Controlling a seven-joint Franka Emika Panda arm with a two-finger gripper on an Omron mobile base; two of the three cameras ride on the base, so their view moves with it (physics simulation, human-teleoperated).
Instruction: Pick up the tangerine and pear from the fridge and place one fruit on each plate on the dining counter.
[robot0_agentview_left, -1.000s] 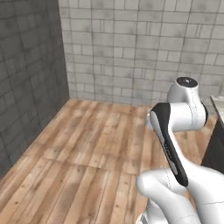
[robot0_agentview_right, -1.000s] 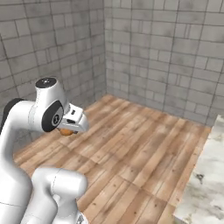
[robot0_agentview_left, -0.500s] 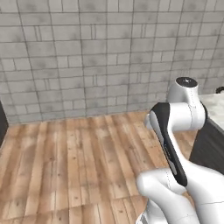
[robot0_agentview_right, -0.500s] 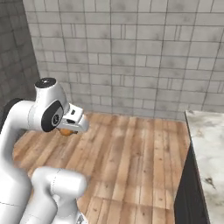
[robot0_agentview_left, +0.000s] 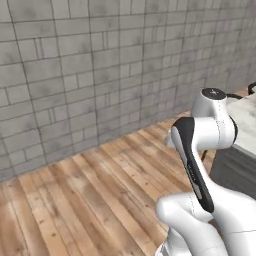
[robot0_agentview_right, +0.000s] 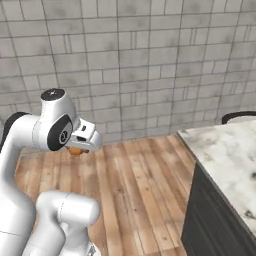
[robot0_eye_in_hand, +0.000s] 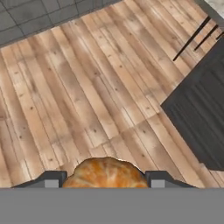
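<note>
The tangerine (robot0_eye_in_hand: 105, 174) is a small round orange fruit sitting between my gripper's (robot0_eye_in_hand: 105, 179) two dark finger tips in the hand view; the gripper is shut on it. From the right base camera the tangerine (robot0_agentview_right: 75, 150) peeks out orange under the white hand (robot0_agentview_right: 82, 137), carried high over the wooden floor. The dining counter (robot0_agentview_right: 227, 160) with its white-grey veined marble top and dark grey base stands to the right. Its dark base (robot0_eye_in_hand: 201, 118) fills the right side of the hand view. In the left base view a corner of the dining counter (robot0_agentview_left: 246, 117) shows behind the arm.
A grey block wall (robot0_agentview_left: 100, 65) runs across the back, with wooden floor (robot0_agentview_left: 75, 200) in front of it. A black stool's seat (robot0_agentview_right: 239, 117) and thin legs (robot0_eye_in_hand: 192, 37) stand at the counter's far end.
The whole scene has swung through both base views as the base turned: the dark side wall slid out, and the marble counter came in at the right. The tangerine stays held.
</note>
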